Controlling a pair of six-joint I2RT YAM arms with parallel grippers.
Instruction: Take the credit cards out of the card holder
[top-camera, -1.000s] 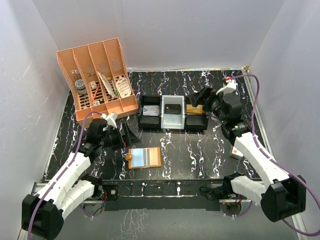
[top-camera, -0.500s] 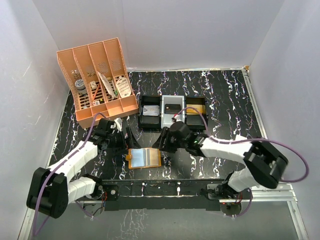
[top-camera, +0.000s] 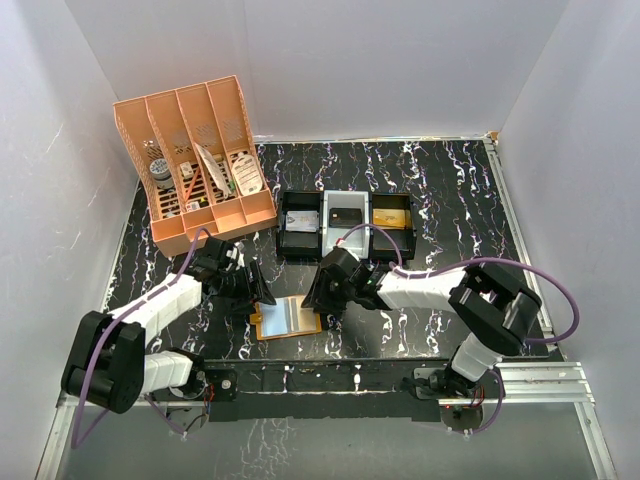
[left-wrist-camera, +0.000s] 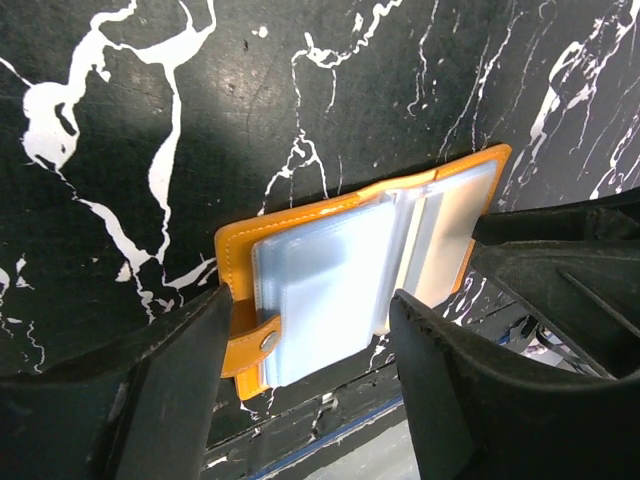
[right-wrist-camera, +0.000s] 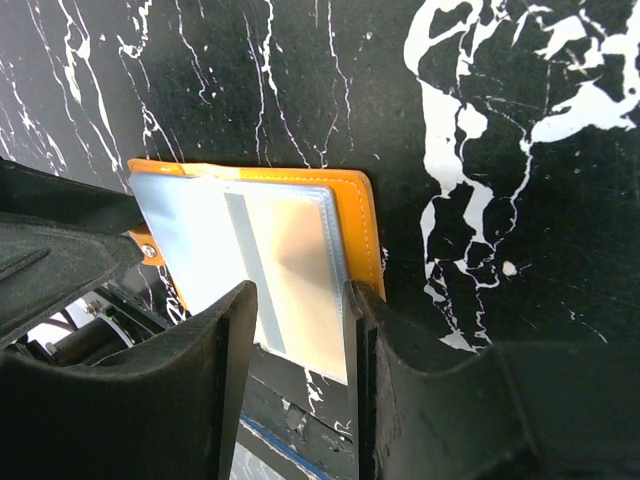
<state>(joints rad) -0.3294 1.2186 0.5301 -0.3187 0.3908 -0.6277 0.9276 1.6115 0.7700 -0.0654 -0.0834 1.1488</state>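
1. Upper left of the top view: orange desk organizer (top-camera: 195, 165); slots stuffed with small items; any labels in there are too small to read.
2. Lower left of centre: left gripper (left-wrist-camera: 305, 315) hangs over the strap tab (left-wrist-camera: 250, 345) end of the card holder (top-camera: 287, 318); claw released, fingers wide apart, nothing clamped; whether the tips touch the holder cannot be told.
3. Lower centre, on the black marbled table (top-camera: 450, 190), between the two claws: card holder lies open and flat, orange cover down, clear sleeves (right-wrist-camera: 250, 250) up; the credit cards (left-wrist-camera: 325, 300) sit inside the sleeves, pale blue-white.
4. Handling, as a judgement: light thing, soft cover, floppy slick sleeves; cards thin, stiff, slippery; the whole holder will likely slide or lift when a card is pulled; best to pin the orange border with one claw and pinch a card's exposed edge at a sleeve mouth with the other.
5. Just right of the holder: right gripper (right-wrist-camera: 300, 300) over its right half; claw released, gap narrower than the left's; nothing seen pinched.
6. Centre, further back: three trays (top-camera: 347, 240) in a row; gold-coloured block (top-camera: 392, 217) in the rightmost.
7. Writing: no brand or print legible on holder or cards in any view.
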